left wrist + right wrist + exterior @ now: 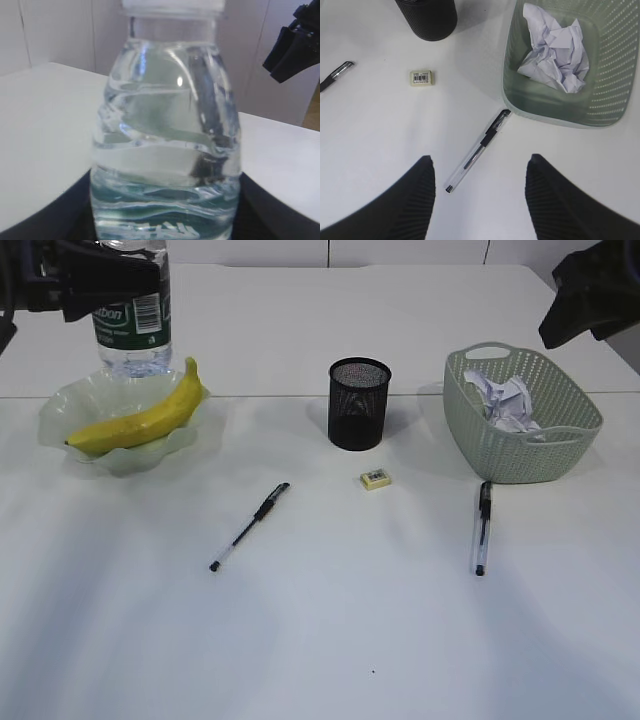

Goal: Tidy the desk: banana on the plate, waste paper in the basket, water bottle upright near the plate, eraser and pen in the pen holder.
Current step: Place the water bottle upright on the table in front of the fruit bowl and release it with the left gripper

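Left hand grips the water bottle upright behind the plate to stand it there, while right hand hovers wide over a pen.

Bright, even light falls on the white tabletop, leaving only soft, faint shadows beside the pen holder and basket. The water bottle fills the left wrist view, slightly blurred, with small glare spots.
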Robot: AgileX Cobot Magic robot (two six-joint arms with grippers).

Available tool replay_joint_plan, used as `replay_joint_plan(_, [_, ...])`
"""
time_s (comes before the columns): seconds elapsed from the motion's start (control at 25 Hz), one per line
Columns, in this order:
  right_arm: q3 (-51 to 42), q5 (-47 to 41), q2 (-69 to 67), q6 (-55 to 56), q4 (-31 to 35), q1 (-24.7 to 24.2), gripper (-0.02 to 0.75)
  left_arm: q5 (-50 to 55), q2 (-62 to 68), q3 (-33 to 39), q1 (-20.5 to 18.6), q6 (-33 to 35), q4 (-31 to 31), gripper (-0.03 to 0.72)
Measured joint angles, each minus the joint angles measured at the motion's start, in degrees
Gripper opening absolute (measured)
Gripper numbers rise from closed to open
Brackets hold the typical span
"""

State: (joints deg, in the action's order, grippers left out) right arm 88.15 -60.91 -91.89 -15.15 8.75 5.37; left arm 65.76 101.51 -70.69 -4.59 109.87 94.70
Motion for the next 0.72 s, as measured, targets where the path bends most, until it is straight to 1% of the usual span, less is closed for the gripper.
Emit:
replay_joint_plan(0.28, [0.0,0.0,0.0,0.0,0.0,0.0,0.43,0.09,0.44,0.0,-3.76,3.01,0.0,0.442])
replay_joint_plan(0.52, [0.0,0.0,0.0,0.0,0.0,0.0,0.43,0.14,3.95,0.0,-4.3,6.25,0.13,0.442])
replay_joint_plan(0.72, [0.0,-0.02,0.0,0.0,-0.14,0.0,0.43,0.14,6.64,0.0,-5.21,7.46,0.9,0.442])
